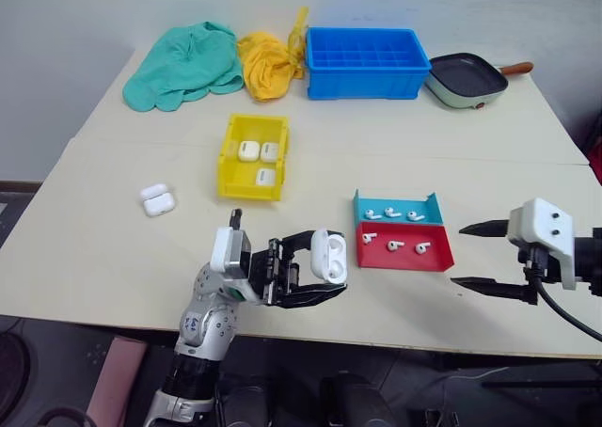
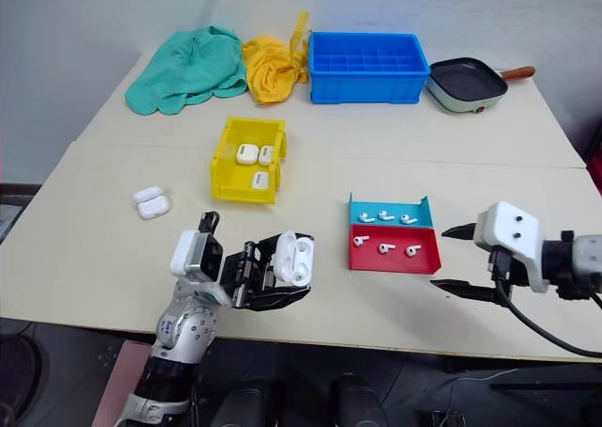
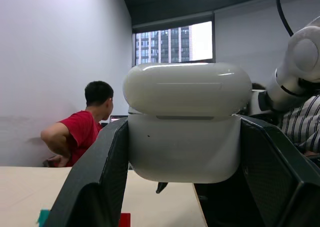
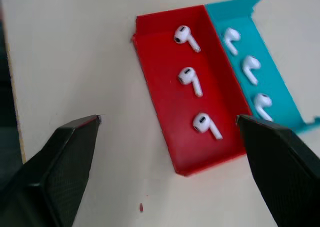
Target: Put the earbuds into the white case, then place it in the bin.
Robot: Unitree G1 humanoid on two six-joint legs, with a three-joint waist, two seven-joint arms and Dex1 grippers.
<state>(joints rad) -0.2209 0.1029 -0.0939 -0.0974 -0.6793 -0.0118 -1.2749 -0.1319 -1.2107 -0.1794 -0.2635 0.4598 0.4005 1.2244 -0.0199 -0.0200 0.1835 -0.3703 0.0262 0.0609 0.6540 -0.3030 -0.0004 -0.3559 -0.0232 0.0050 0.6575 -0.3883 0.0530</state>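
Observation:
My left gripper (image 1: 315,272) is shut on the white case (image 1: 327,256) and holds it above the table's front edge; in the left wrist view the case (image 3: 186,137) sits between both fingers with its lid open. Three earbuds (image 4: 190,79) lie in the red tray (image 1: 404,251) and three more (image 1: 393,213) in the teal tray (image 1: 395,209) behind it. My right gripper (image 1: 458,255) hangs open just right of the red tray, nothing between its fingers. The yellow bin (image 1: 228,154) stands behind the left gripper with three white cases inside.
Another white case (image 1: 157,199) lies on the table left of the bin. At the back are a green cloth (image 1: 183,65), a yellow cloth (image 1: 268,62), a blue crate (image 1: 365,62) and a pan (image 1: 467,77). A person in a red shirt (image 3: 80,132) sits beyond the table.

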